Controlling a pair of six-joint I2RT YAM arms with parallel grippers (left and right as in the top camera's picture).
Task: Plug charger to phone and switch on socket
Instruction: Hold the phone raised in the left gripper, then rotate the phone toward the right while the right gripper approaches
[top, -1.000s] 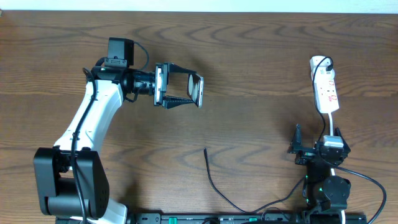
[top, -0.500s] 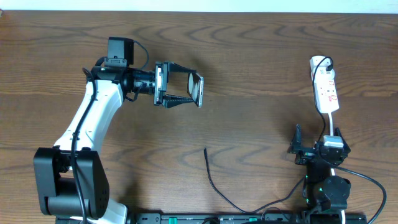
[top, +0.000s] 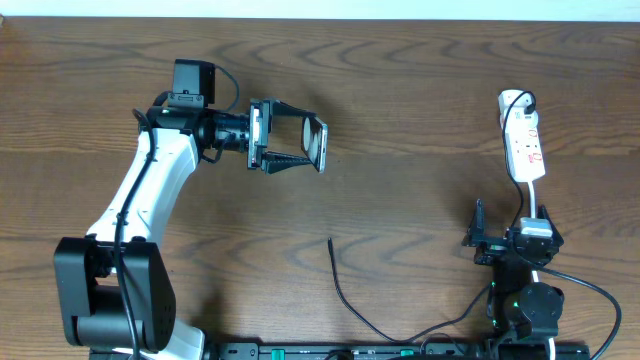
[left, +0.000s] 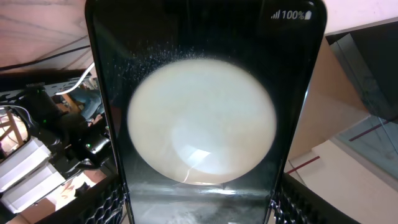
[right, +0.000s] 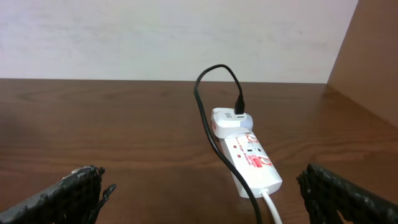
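My left gripper (top: 303, 146) is shut on the phone (top: 318, 145) and holds it on edge above the table's left half. In the left wrist view the phone (left: 202, 74) fills the frame, its black screen showing a round white reflection and small white text at the top right, between my left gripper's (left: 199, 211) fingers. The charger's free tip (top: 331, 240) lies on the table at centre front. The white socket (top: 524, 140) lies at the right. My right gripper (top: 505, 228) stands open in front of it; the socket (right: 252, 160) and charger cable (right: 208, 124) show ahead of my right gripper (right: 205, 196).
A white adapter (right: 227, 121) with the black cable plugged into it sits at the socket's far end. A white cord (right: 270, 208) leaves the socket's near end. The wooden table (top: 420, 70) ends at a pale wall behind. A black rail (top: 330, 352) runs along the front edge.
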